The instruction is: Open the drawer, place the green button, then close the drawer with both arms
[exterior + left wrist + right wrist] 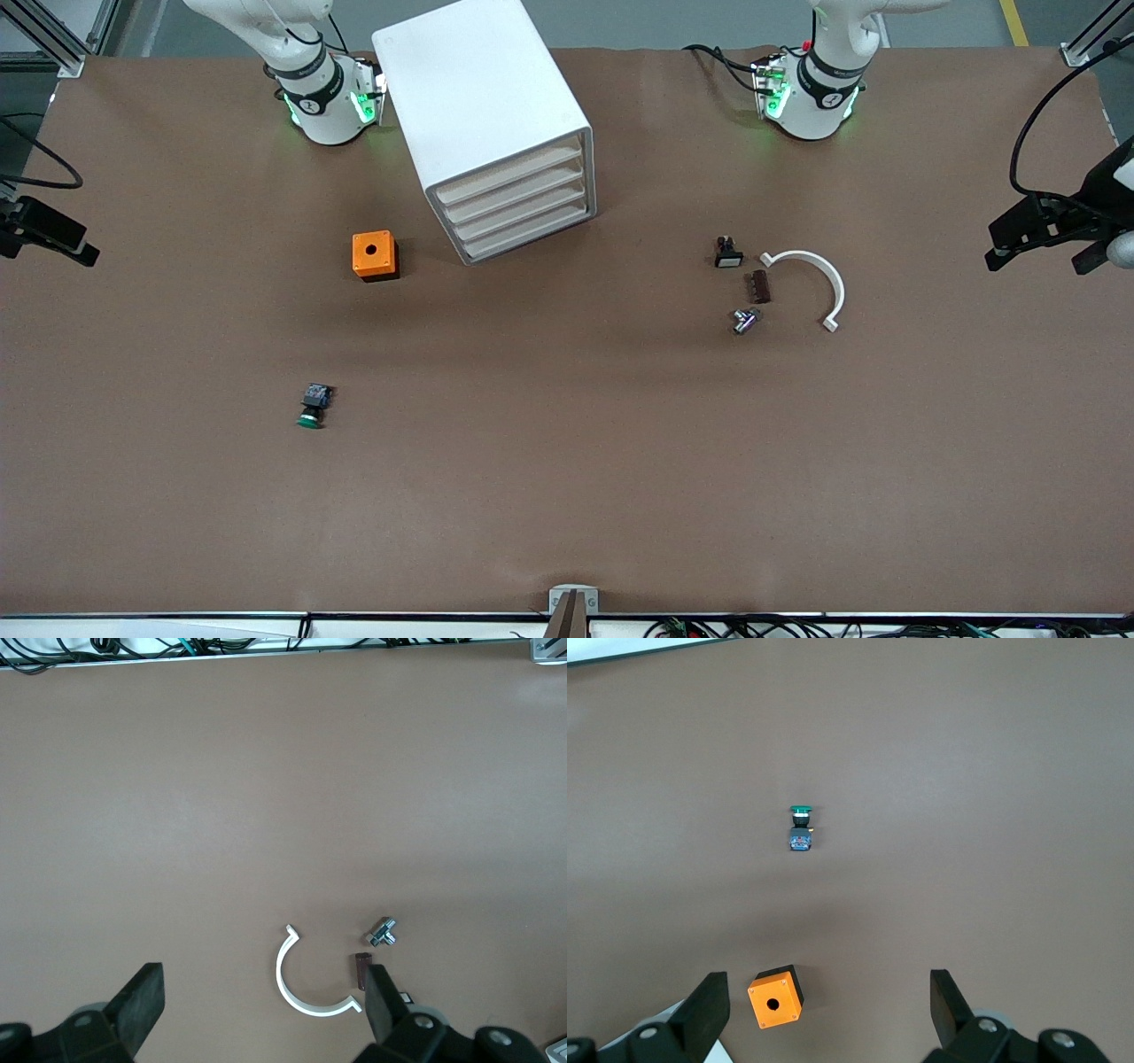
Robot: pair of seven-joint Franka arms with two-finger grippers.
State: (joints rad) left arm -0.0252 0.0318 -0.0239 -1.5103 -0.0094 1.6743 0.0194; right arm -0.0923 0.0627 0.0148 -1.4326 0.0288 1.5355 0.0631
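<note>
We start w/ the white four-drawer cabinet (pixel 496 124) as anchor. Right gripper (pixel 824 1010), fingers released, high over the orange cube (pixel 776 996). Green-capped push button (pixel 313 408) lies nearer the camera than the cabinet. Third drawer (pixel 523 215) is shut. Left gripper (pixel 257 1014), also released, should pull it straight.

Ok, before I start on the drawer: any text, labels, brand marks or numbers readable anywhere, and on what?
No text can be read in any view.
Right arm: small round black mark on its joint band, too small to read.
Left arm: same kind of mark, unreadable.
Cabinet, button, orange cube: no lettering visible.
</note>
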